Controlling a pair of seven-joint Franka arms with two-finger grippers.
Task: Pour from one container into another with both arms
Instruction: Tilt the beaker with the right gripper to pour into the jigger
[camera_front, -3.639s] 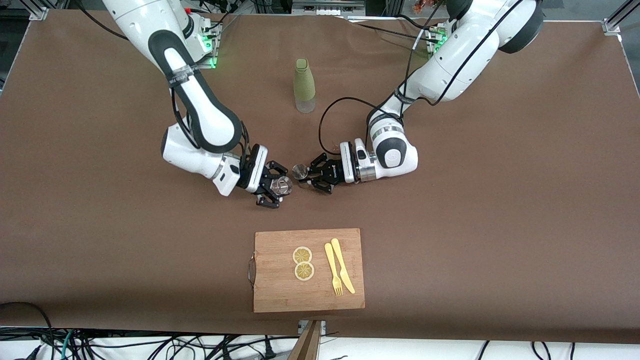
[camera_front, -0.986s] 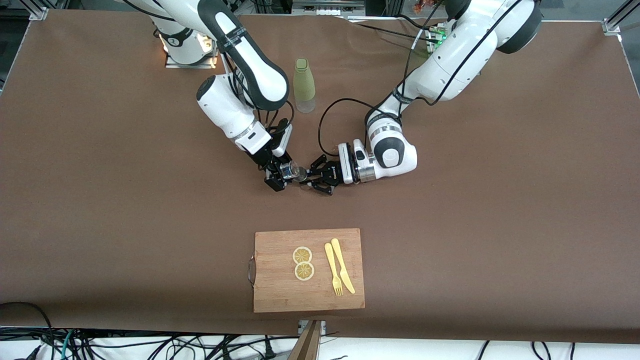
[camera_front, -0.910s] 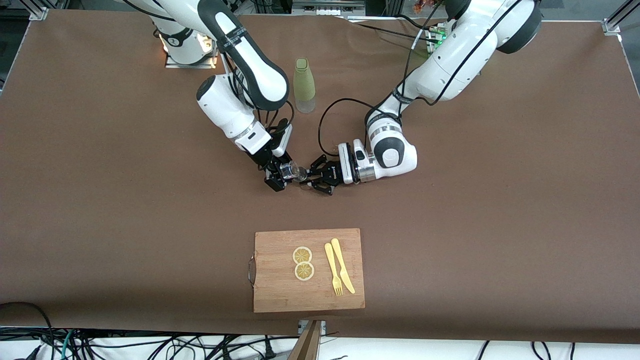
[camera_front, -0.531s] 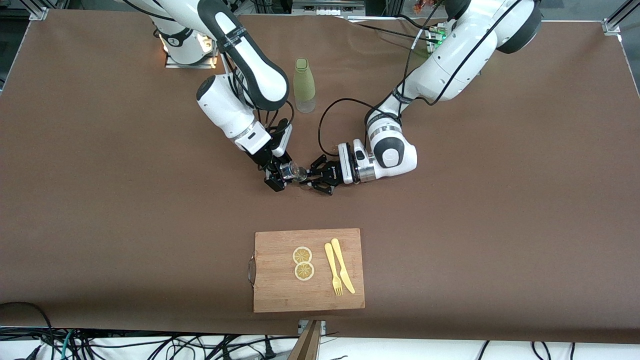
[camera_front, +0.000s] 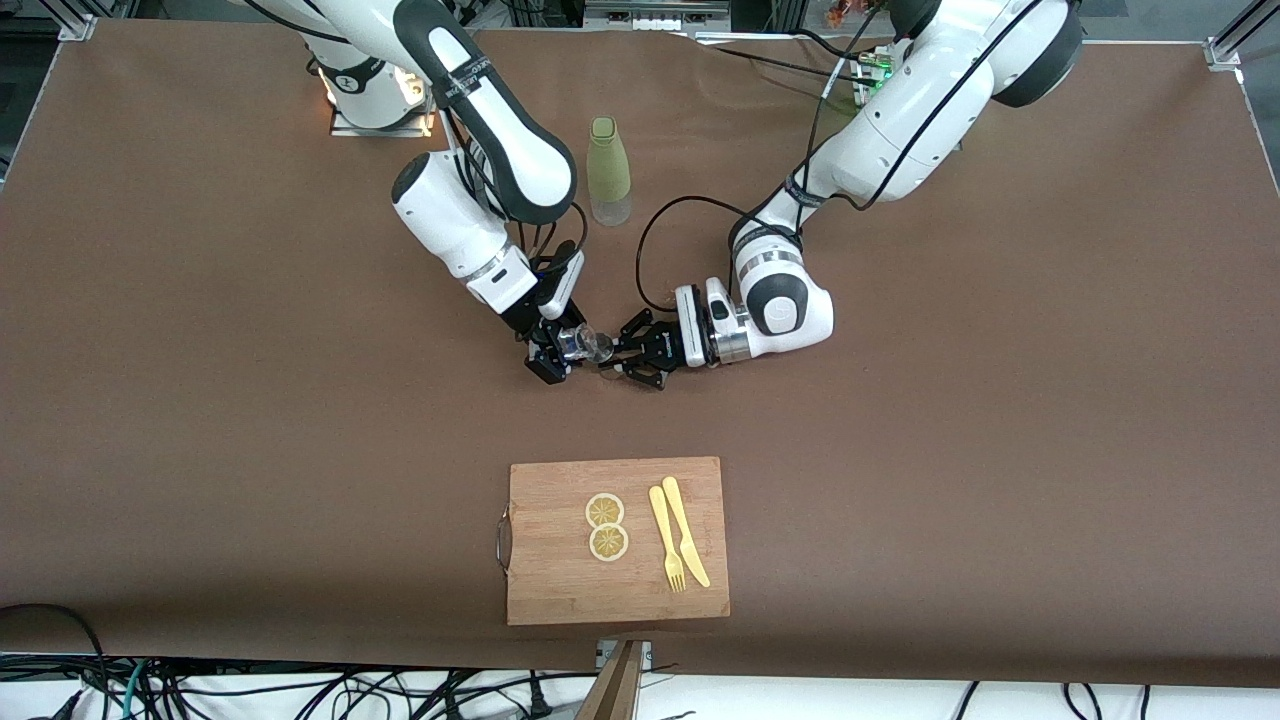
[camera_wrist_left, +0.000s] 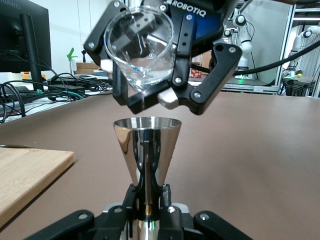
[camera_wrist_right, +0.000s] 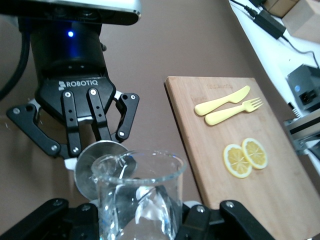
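Two grippers meet mid-worktop | right gripper (camera_front: 556, 350) clamps glass beaker (camera_wrist_left: 142, 50), tilted over steel jigger (camera_wrist_left: 146, 142) | left gripper (camera_front: 622, 362) grips jigger upright | near cutting board (camera_front: 617, 540)

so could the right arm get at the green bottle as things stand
Probably not at once. The right gripper is shut on a glass beaker, tipped over the metal cup held by the left gripper. The green bottle stands free beside that arm, nothing blocking it.
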